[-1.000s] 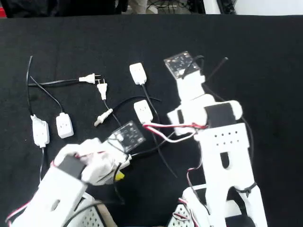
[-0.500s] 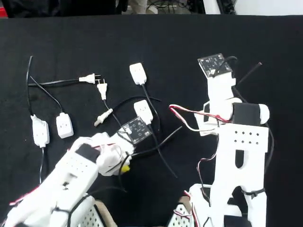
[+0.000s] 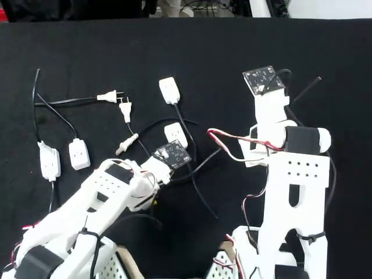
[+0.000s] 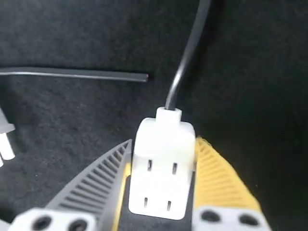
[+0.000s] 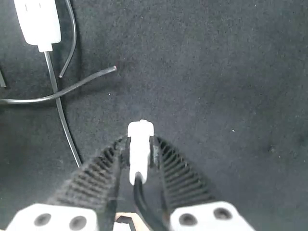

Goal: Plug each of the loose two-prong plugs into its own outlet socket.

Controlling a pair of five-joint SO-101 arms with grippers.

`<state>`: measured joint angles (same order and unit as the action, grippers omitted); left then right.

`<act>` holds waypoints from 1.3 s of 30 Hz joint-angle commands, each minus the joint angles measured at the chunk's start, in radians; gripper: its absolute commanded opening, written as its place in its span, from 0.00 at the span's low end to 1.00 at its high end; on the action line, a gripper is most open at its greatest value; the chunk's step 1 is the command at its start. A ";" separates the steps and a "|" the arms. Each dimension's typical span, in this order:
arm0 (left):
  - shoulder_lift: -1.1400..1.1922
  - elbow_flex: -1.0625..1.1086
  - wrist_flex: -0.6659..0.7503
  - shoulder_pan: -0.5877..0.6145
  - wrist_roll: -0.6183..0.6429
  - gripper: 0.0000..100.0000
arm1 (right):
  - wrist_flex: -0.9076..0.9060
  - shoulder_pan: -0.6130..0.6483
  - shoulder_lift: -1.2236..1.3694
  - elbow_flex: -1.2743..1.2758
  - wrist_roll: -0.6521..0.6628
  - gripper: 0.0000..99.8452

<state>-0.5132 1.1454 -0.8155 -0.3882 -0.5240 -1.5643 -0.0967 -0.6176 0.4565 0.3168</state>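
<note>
Gripping a white plug [image 5: 140, 154] by its sides, the right gripper [image 5: 139, 139] hangs over the right half of the bench [image 3: 325, 52], with the plug's black cord running back between its fingers. Near the bench's middle, the left gripper [image 4: 162, 142] is closed narrowly on a socket [image 4: 162, 178]. Loose plugs [image 3: 125, 108] lie left of the middle.

Cropped and unclear parts
The held plug [image 5: 140, 149], clamped between the right fingers [image 5: 96, 173], shows no discernible prongs; a far socket [image 5: 37, 21] beyond them is cropped. Beside the left fingers [image 4: 96, 187], which grip the near socket [image 4: 163, 168], a loose plug [image 4: 5, 142] is cropped.
</note>
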 commanded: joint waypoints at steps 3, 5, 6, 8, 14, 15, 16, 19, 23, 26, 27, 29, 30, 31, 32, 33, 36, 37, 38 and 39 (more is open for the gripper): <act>0.000 -0.101 -0.015 0.004 0.098 0.06 | 0.051 -0.018 -0.012 -0.021 -0.002 0.01; 0.006 -0.148 -0.035 0.004 0.147 0.06 | 0.069 -0.018 -0.012 -0.001 -0.002 0.01; 0.009 -0.173 -0.035 0.004 0.186 0.06 | 0.075 -0.018 -0.012 0.004 -0.002 0.01; 0.011 -0.209 -0.017 0.005 0.264 0.06 | 0.075 -0.018 -0.012 0.004 -0.002 0.01; 0.041 -0.255 0.080 0.005 0.413 0.06 | 0.075 -0.018 -0.012 0.007 -0.002 0.01; 0.064 -0.262 0.086 0.007 0.420 0.06 | 0.075 -0.018 -0.012 0.007 -0.002 0.01; 0.094 -0.269 0.083 0.012 0.422 0.06 | 0.075 -0.018 -0.012 0.007 -0.002 0.01; 0.198 -0.300 0.080 0.030 0.425 0.06 | 0.075 -0.018 -0.012 0.007 -0.002 0.01; 0.334 -0.343 0.078 0.022 0.420 0.06 | 0.075 -0.018 -0.012 0.008 -0.002 0.01; 0.385 -0.412 0.005 0.033 0.430 0.11 | 0.075 -0.018 -0.012 0.008 -0.002 0.01; 0.387 -0.430 -0.015 0.042 0.457 0.13 | 0.075 -0.018 -0.012 0.008 -0.002 0.01; 0.387 -0.444 -0.018 0.054 0.522 0.16 | 0.072 -0.018 -0.010 0.008 -0.002 0.01; 0.387 -0.450 -0.018 0.056 0.540 0.17 | 0.071 -0.018 -0.010 0.010 -0.002 0.01; 0.387 -0.453 -0.018 0.056 0.549 0.18 | 0.069 -0.018 -0.010 0.010 0.000 0.01; 0.387 -0.453 -0.018 0.054 0.551 0.19 | 0.069 -0.018 -0.010 0.010 0.003 0.01; 0.387 -0.453 -0.020 0.054 0.552 0.20 | 0.068 -0.018 -0.008 0.010 0.003 0.01; 0.381 -0.455 -0.028 0.054 0.552 0.23 | 0.066 0.003 -0.008 0.012 0.002 0.01; 0.370 -0.455 -0.034 0.054 0.552 0.25 | 0.066 0.012 -0.008 0.016 0.000 0.01; 0.353 -0.455 -0.054 0.054 0.552 0.26 | 0.066 0.026 -0.010 0.024 -0.002 0.01; 0.331 -0.455 -0.072 0.053 0.552 0.27 | 0.066 0.041 -0.010 0.030 -0.002 0.01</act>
<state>-0.1266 0.7388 -0.8493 -0.3468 0.0192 -1.5075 -0.0967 -0.6176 0.4841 0.3168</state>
